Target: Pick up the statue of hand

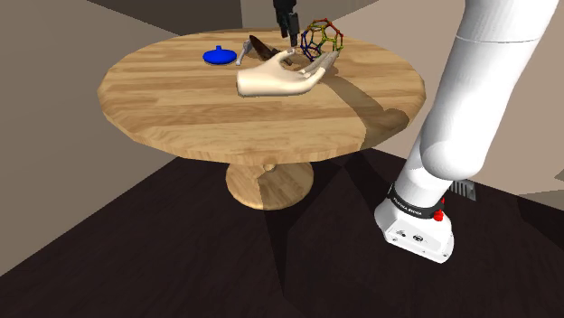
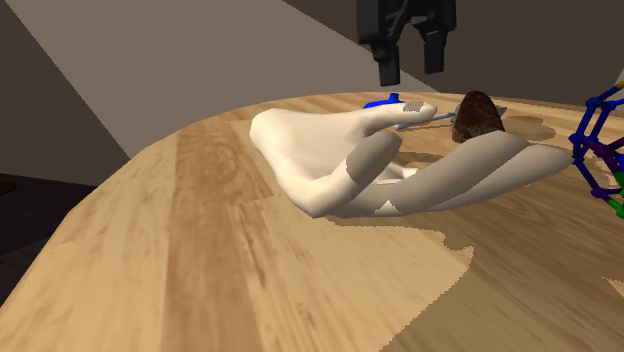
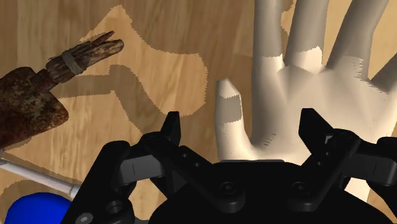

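Note:
The hand statue (image 1: pixel 276 79) is cream-coloured and lies palm up on the round wooden table (image 1: pixel 181 108), its fingers pointing toward a wire polyhedron (image 1: pixel 324 38). My black gripper (image 1: pixel 291 36) hangs open just above its thumb side. In the second exterior view the gripper (image 2: pixel 410 62) hovers a little above the statue (image 2: pixel 330 165) without touching it. In the wrist view the statue's (image 3: pixel 286 83) thumb lies between the spread fingertips of the gripper (image 3: pixel 242 124), with the palm and fingers stretching beyond.
A brown rusty tool (image 3: pixel 38 95) with a bound handle lies beside the statue, along with a blue disc-like thing (image 1: pixel 220 56) and a thin white rod (image 3: pixel 38 178). The coloured wire polyhedron (image 2: pixel 600 140) stands past the statue's fingertips. Dark floor surrounds the table.

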You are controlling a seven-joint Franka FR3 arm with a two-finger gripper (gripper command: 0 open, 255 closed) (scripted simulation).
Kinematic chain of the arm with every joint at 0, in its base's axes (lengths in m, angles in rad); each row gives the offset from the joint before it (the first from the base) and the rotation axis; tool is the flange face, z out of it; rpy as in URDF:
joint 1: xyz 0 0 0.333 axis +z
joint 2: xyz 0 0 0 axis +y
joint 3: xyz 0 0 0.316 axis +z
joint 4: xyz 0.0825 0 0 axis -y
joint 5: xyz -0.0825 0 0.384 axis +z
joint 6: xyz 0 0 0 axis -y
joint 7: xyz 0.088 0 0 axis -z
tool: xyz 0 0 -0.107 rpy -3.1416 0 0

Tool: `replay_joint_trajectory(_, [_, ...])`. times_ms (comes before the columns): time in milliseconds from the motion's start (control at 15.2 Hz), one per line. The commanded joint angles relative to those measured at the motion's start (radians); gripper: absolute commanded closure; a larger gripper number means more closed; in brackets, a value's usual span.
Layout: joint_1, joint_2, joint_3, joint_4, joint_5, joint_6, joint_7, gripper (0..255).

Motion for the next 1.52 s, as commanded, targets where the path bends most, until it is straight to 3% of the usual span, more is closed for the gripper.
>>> replay_joint_trajectory(0, [-0.002,0.025,0.003,0.018,0.008,0.011,-0.027,0])
replay_joint_trajectory(528, [-0.002,0.026,0.003,-0.069,0.004,0.097,-0.010,0])
replay_joint_trajectory(594, [-0.003,0.024,0.003,-0.069,0.004,0.095,-0.012,255])
replay_joint_trajectory(1188, [-0.002,0.026,0.003,-0.069,0.004,0.097,-0.010,255])
replay_joint_trajectory(1452, [-0.002,0.024,0.003,-0.018,0.006,0.045,-0.020,255])
